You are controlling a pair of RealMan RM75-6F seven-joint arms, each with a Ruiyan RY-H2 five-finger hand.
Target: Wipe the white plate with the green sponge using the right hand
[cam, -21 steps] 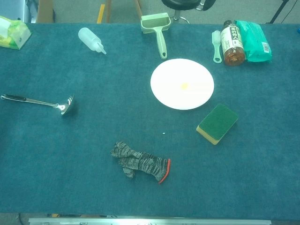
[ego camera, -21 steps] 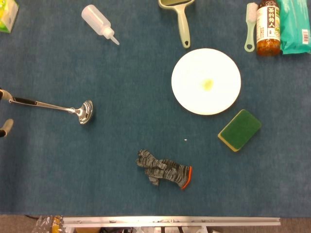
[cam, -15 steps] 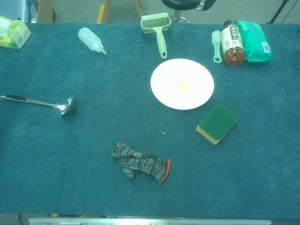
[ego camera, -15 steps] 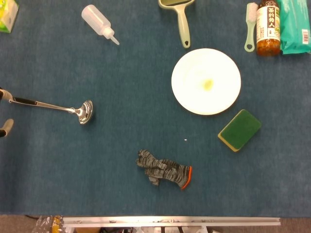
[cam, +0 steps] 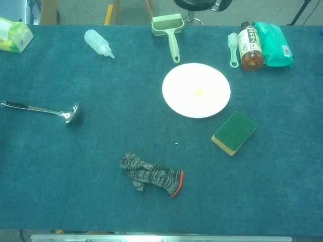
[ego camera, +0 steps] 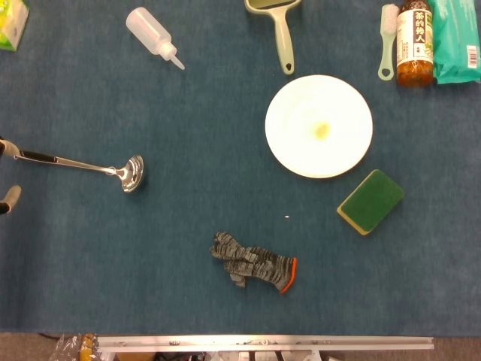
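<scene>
The white plate (ego camera: 319,125) (cam: 196,90) lies right of centre on the blue cloth, with a small yellow smear near its middle. Just below and to the right of it lies the green sponge (ego camera: 370,201) (cam: 233,132), green face up over a yellow underside, untouched. Neither view shows my right hand. Only two fingertips (ego camera: 9,198) of my left hand (ego camera: 4,171) poke in at the left edge of the head view, spread apart with nothing between them; the chest view does not show it.
A steel ladle (ego camera: 90,167) lies at the left, a grey glove (ego camera: 252,262) near the front. Along the back are a squeeze bottle (ego camera: 152,34), a green lint roller (ego camera: 279,30), a brush (ego camera: 388,39), a tea bottle (ego camera: 415,41) and a green packet (ego camera: 456,39).
</scene>
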